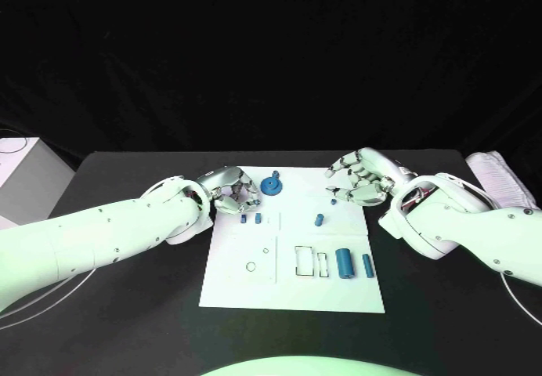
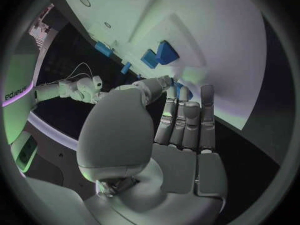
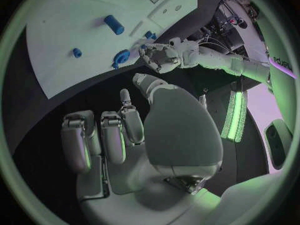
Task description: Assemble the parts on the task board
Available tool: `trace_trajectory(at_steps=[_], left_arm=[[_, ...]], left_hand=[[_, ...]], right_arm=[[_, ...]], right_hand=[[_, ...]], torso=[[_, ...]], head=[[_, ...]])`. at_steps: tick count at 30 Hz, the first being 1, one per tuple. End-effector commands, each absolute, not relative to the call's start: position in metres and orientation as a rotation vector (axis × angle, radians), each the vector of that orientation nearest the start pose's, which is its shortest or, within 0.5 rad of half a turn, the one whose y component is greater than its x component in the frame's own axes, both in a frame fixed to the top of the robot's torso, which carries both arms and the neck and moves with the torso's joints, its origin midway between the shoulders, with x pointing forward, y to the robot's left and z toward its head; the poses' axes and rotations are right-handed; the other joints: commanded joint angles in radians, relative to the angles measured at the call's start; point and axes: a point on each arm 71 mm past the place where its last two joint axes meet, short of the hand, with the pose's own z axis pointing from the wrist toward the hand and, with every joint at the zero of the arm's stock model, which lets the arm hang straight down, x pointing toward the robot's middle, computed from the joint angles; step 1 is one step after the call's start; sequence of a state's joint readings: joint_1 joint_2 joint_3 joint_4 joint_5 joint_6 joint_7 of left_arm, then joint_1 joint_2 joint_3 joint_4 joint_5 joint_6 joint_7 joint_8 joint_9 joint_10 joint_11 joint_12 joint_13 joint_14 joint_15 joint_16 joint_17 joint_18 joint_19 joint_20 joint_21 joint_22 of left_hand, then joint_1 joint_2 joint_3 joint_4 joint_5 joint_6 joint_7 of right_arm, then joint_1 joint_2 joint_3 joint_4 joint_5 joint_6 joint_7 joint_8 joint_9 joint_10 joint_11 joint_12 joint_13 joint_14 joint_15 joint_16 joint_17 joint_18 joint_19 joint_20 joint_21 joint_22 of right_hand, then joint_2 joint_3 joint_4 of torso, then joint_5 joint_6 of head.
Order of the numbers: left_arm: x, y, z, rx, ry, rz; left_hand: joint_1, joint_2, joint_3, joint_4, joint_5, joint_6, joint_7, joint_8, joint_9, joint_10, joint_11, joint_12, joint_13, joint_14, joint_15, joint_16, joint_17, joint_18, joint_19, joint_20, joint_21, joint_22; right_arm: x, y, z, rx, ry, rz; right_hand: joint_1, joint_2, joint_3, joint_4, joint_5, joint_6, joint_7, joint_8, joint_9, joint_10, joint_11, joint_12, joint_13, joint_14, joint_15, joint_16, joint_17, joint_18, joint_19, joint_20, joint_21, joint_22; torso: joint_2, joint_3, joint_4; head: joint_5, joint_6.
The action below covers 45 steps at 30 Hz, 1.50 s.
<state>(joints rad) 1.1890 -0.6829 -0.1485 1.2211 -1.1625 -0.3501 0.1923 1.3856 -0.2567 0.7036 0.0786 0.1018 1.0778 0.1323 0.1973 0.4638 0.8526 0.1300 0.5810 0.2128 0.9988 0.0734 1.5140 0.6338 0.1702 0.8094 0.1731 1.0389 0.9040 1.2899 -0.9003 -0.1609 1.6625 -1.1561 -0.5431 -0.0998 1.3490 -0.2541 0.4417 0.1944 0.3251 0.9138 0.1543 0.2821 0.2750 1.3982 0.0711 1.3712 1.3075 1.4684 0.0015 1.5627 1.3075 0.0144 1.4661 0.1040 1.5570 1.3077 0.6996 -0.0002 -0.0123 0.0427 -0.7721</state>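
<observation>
The white board [image 1: 291,270] lies in the middle of the black tabletop [image 1: 124,313], with small blue parts scattered on it. A round blue part with a short stub [image 1: 272,186] sits near the far edge, two small blocks [image 1: 251,218] lie just beside the left hand [image 1: 232,190], a small peg [image 1: 319,219] stands near the middle, and two longer cylinders [image 1: 343,264] lie side by side near the right edge, next to outlined slots.

The left hand hovers over the board's far left corner, fingers curled in; I cannot tell whether it pinches anything. The right hand [image 1: 362,178] hangs over the far right corner, fingers bent but apart, holding nothing visible.

The parts look like light, rigid plastic, probably smooth and apt to roll or skid on the board. The cylinders are best pinched across the middle of their length; the blocks by their flat opposite faces.
</observation>
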Motion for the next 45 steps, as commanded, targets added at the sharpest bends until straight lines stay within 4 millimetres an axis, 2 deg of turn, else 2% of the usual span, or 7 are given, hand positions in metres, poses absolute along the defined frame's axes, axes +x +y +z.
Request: trace_trajectory(at_steps=[1, 28, 45], left_arm=[[0.5161, 0.1997, -0.2395, 0.05, 1.736, -0.82], [0.5169, 0.2011, -0.2431, 0.059, 1.781, -0.762], [0.5168, 0.2003, -0.243, 0.059, 1.781, -0.764]], left_hand=[[0.002, 0.013, 0.0, -0.008, -0.002, 0.004, 0.002, 0.003, 0.001, 0.002, -0.008, 0.006, 0.002, -0.004, -0.007, 0.006, -0.001, 0.015, -0.002, 0.001, 0.007, 0.001], [0.006, 0.015, 0.002, -0.013, -0.003, 0.001, 0.008, 0.001, 0.001, -0.003, -0.01, 0.01, 0.004, -0.009, -0.01, 0.005, -0.01, 0.015, -0.002, -0.002, 0.01, 0.004], [0.004, 0.014, 0.0, -0.012, -0.004, 0.0, 0.009, 0.0, 0.0, -0.006, -0.009, 0.011, 0.005, -0.012, -0.01, 0.004, -0.014, 0.015, -0.002, -0.003, 0.01, 0.004]], right_arm=[[0.461, -0.1977, -0.1677, 0.124, 1.588, 0.806], [0.4609, -0.1988, -0.1675, 0.125, 1.586, 0.804], [0.4609, -0.1989, -0.1675, 0.126, 1.586, 0.804]], right_hand=[[-0.011, 0.0, 0.007, 0.0, -0.001, -0.004, -0.001, 0.006, -0.001, 0.004, -0.003, 0.0, 0.081, 0.095, -0.006, -0.006, 0.235, -0.01, 0.096, -0.004, -0.005, 0.251], [-0.011, 0.0, 0.007, 0.0, -0.001, -0.004, -0.001, 0.006, -0.001, 0.004, -0.003, 0.0, 0.081, 0.095, -0.006, -0.006, 0.235, -0.01, 0.096, -0.004, -0.005, 0.251], [-0.011, 0.0, 0.007, 0.0, -0.001, -0.004, -0.001, 0.006, -0.001, 0.004, -0.003, 0.0, 0.081, 0.095, -0.006, -0.006, 0.235, -0.01, 0.096, -0.004, -0.005, 0.251]], torso=[[0.0, 0.0006, -0.001], [0.0, -0.0005, -0.0006], [0.0, 0.0002, -0.0012]], head=[[0.001, 0.0], [0.0, -0.001], [0.0, 0.001]])
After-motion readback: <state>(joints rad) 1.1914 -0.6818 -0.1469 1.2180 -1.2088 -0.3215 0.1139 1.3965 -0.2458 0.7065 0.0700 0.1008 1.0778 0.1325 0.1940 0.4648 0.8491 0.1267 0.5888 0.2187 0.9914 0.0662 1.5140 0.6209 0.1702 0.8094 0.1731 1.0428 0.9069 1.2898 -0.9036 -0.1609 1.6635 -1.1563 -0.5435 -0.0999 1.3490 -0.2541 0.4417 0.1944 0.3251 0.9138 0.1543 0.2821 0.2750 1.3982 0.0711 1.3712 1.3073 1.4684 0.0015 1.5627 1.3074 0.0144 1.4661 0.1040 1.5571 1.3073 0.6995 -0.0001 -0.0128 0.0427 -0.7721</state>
